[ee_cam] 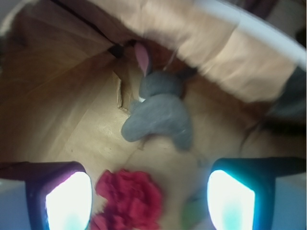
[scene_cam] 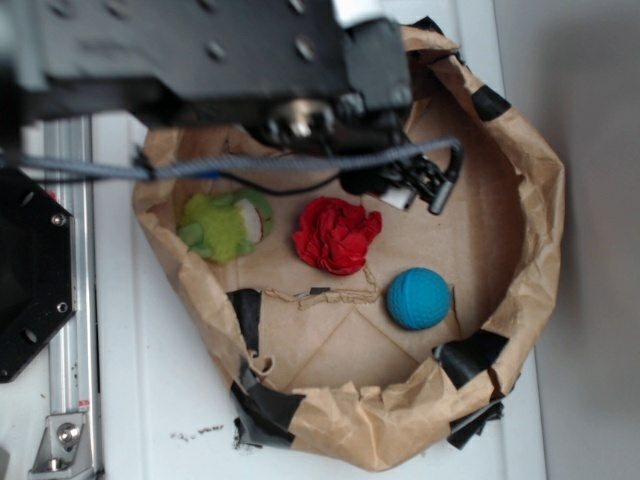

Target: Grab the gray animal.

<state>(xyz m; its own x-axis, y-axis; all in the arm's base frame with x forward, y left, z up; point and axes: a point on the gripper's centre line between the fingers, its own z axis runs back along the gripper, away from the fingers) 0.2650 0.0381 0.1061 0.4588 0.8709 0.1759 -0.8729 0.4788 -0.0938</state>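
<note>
The gray animal [ee_cam: 160, 112] is a soft gray plush with a pink inner ear. It lies on the brown paper floor against the far paper wall in the wrist view. My gripper [ee_cam: 149, 201] is open and empty, with its two fingers wide apart at the bottom corners. It sits short of the plush, above a red crumpled cloth [ee_cam: 129, 199]. In the exterior view the gripper [scene_cam: 420, 192] hangs over the upper middle of the paper basin. There the arm hides the gray animal.
A paper basin with a rolled, black-taped rim [scene_cam: 540, 200] holds everything. The red cloth [scene_cam: 335, 235] lies in the middle, a lime-green plush [scene_cam: 225, 225] to the left and a blue ball [scene_cam: 418, 298] at lower right. A gray cable [scene_cam: 300, 162] crosses the basin.
</note>
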